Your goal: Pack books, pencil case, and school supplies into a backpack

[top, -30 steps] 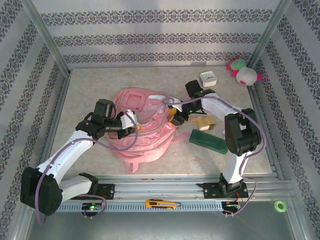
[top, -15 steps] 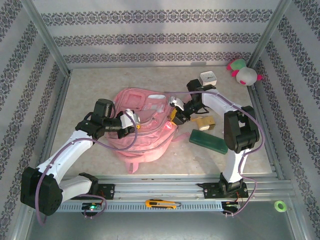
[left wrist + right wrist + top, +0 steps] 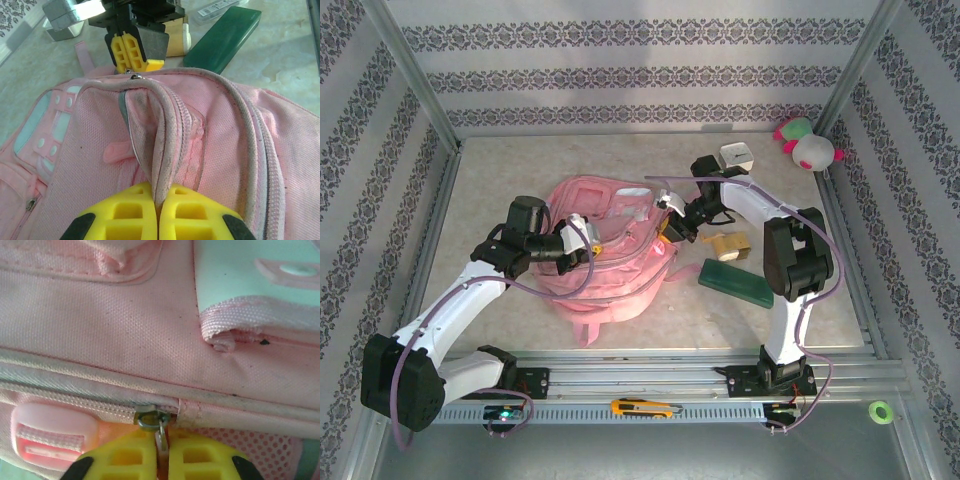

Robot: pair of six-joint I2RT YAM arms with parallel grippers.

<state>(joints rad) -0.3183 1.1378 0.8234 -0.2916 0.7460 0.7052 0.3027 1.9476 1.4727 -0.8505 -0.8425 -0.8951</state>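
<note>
The pink backpack (image 3: pixel 610 262) lies flat in the middle of the table. My left gripper (image 3: pixel 590 241) is shut on a raised fold of its zip edge (image 3: pixel 159 150), which stands up between the yellow fingers (image 3: pixel 125 215). My right gripper (image 3: pixel 669 226) is at the backpack's right side, shut on the small metal zipper pull (image 3: pixel 161 436) just below the slider (image 3: pixel 152 418). The zip to the slider's left looks closed. A dark green flat case (image 3: pixel 735 282) lies on the table right of the backpack, with a tan object (image 3: pixel 728 246) just behind it.
A white box (image 3: pixel 735 157) sits at the back right and a pink-and-green plush toy (image 3: pixel 807 143) in the far right corner. An orange utility knife (image 3: pixel 640 407) lies on the front rail, and a green tape roll (image 3: pixel 880 410) at the front right.
My right gripper has closed onto the zipper pull after shifting slightly along the backpack's right edge. The left gripper has kept its grip on the fold without moving.
</note>
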